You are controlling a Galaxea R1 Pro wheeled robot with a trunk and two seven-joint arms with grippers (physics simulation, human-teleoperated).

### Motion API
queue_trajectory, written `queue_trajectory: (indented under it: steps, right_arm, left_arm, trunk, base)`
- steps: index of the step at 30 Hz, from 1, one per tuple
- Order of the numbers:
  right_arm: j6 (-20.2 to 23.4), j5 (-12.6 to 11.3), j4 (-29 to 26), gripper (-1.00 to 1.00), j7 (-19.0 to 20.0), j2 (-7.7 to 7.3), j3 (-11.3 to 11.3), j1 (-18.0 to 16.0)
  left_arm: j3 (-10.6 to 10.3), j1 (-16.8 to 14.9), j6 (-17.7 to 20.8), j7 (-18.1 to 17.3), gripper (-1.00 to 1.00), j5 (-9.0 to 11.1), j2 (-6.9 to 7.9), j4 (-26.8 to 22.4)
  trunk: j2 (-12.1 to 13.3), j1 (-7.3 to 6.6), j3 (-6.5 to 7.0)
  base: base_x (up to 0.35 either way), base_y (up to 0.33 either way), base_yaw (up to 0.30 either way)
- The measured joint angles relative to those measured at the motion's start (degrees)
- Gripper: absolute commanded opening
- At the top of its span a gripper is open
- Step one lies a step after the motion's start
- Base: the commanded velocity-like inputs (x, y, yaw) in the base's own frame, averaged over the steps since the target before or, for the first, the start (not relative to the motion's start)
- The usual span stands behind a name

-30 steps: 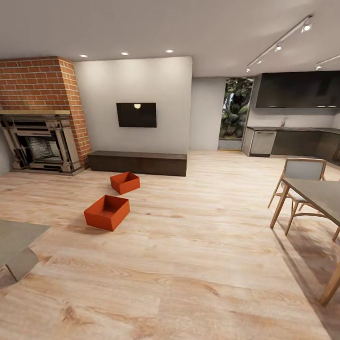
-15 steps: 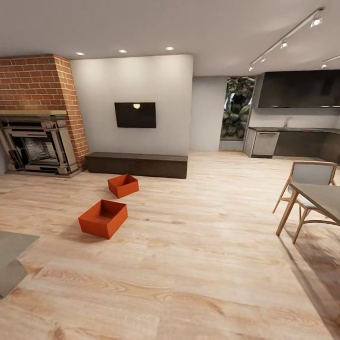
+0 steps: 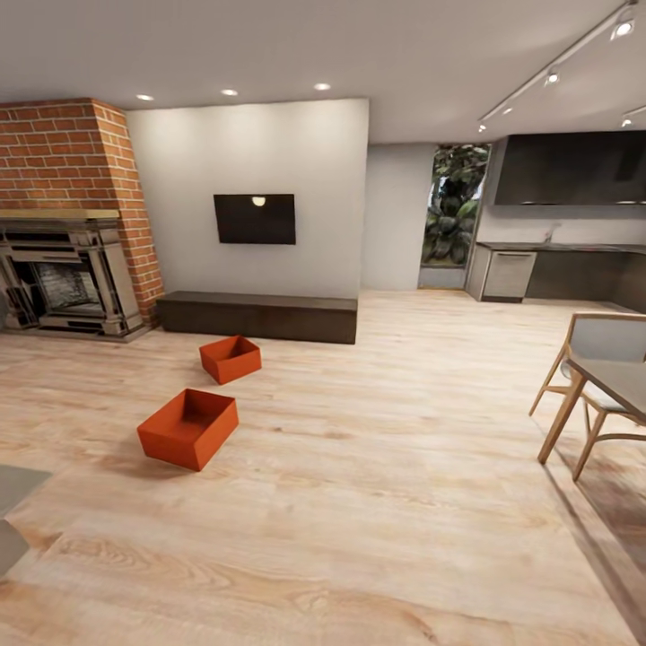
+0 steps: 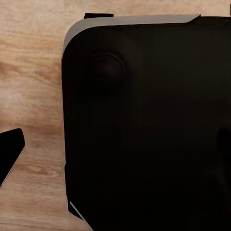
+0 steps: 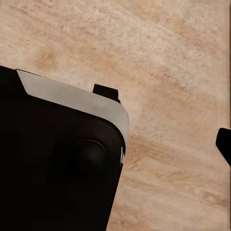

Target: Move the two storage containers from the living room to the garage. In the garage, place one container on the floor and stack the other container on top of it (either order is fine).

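Note:
Two orange-red open-top storage containers stand on the light wood plank floor of the living room. The nearer container (image 3: 188, 428) sits left of centre in the head view. The farther container (image 3: 231, 358) lies just beyond it, in front of a low dark bench (image 3: 258, 316). Both are empty and apart from each other. In the left wrist view one dark left fingertip (image 4: 9, 155) shows beside the robot's black base (image 4: 144, 125). In the right wrist view one dark right fingertip (image 5: 224, 144) shows over bare planks. Neither holds anything that I can see.
A brick chimney (image 3: 63, 152) with a dark fireplace (image 3: 63, 287) stands at the left, and a wall TV (image 3: 255, 219) hangs above the bench. A dining table (image 3: 619, 381) and chair (image 3: 599, 341) are at the right. A grey table corner (image 3: 9, 502) shows lower left. The kitchen (image 3: 556, 269) lies beyond.
The whole head view has shifted, so the camera moved forward. Both containers now sit lower and further left in the picture, and the dining table has slid toward the right edge.

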Motion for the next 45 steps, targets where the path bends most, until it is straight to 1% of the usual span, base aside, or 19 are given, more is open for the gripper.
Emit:
queue_trajectory:
  steps: [45]
  right_arm:
    - [0.24,0.06,0.02,1.0,0.09,-0.07,-0.02,0.0]
  left_arm:
    - [0.0,0.0,0.0,0.0,1.0,0.0,0.0,0.0]
  trunk:
    - [0.0,0.0,0.0]
  base:
    - [0.322,0.0,0.0]
